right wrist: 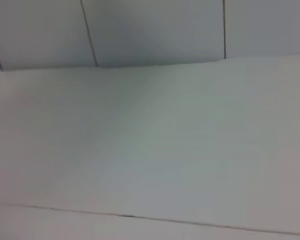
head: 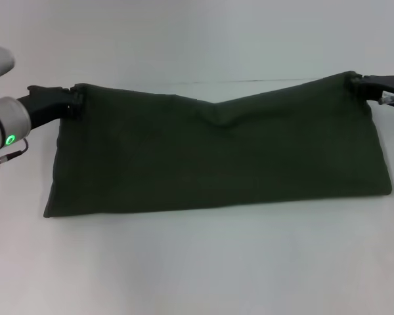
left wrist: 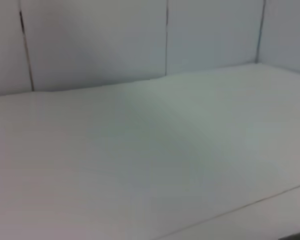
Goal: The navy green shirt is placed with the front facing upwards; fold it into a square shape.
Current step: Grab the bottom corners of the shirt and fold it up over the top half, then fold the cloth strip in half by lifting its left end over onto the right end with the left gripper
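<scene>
White counter [head: 197, 262] fills the near part of the head view, bare up to the near edge of the navy green shirt [head: 217, 154]. That edge rests on the counter as a long, fairly straight line, and no lettering shows on the dark cloth facing the camera.

From there the shirt rises as a wide band to its far edge, which is held up at both ends and sags in a shallow dip at the middle. The left gripper [head: 71, 100] has the far left corner and the right gripper [head: 356, 79] the far right corner. Each pair of jaws is clenched tight on a pinch of cloth, with the fabric bunched at the point of hold.

Beyond the shirt, more counter runs back to a pale wall. Both wrist views show only counter and panelled wall, and neither shows the shirt or its own fingers.

As I judge it, a lengthwise fold is in hand: the far edge is lifted and stretched between the two arms. The next move calls for both arms to travel together at even height, keeping the edge taut, so that it lies straight when set down and released.
</scene>
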